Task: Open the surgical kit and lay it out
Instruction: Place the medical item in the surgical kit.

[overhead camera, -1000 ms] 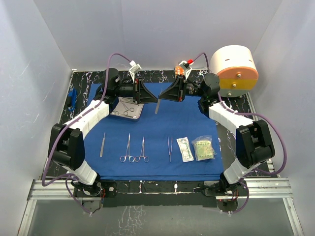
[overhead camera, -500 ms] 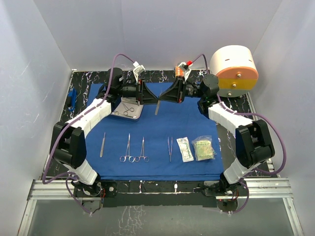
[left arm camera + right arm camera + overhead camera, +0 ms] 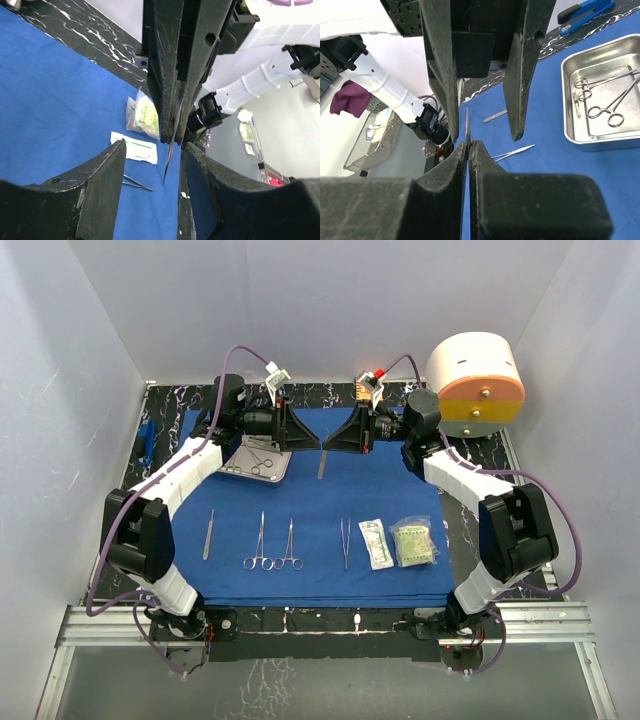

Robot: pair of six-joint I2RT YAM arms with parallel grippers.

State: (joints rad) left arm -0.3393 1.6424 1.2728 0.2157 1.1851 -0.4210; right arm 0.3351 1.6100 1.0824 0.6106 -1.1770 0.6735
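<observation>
Left gripper (image 3: 155, 146) has opened; right gripper (image 3: 468, 145) pinches the slim instrument (image 3: 321, 464)

One royal-blue drape (image 3: 320, 502) carries one steel tray (image 3: 238, 467), and the tray holds two ring-handled forceps (image 3: 260, 460). Nearer the arms than the tray, a single row counts six pieces: one slim flat handle (image 3: 208, 533), two further forceps (image 3: 260, 543), one pair of tweezers (image 3: 345, 542) and two sealed packets (image 3: 376, 543). Just right of the tray, one slim metal instrument (image 3: 321, 462) hangs pinched in the right gripper (image 3: 326, 445). Far right of the tray stands one cream-and-orange cylinder (image 3: 476, 383); left of the tray lies one blue tool (image 3: 147, 440).
</observation>
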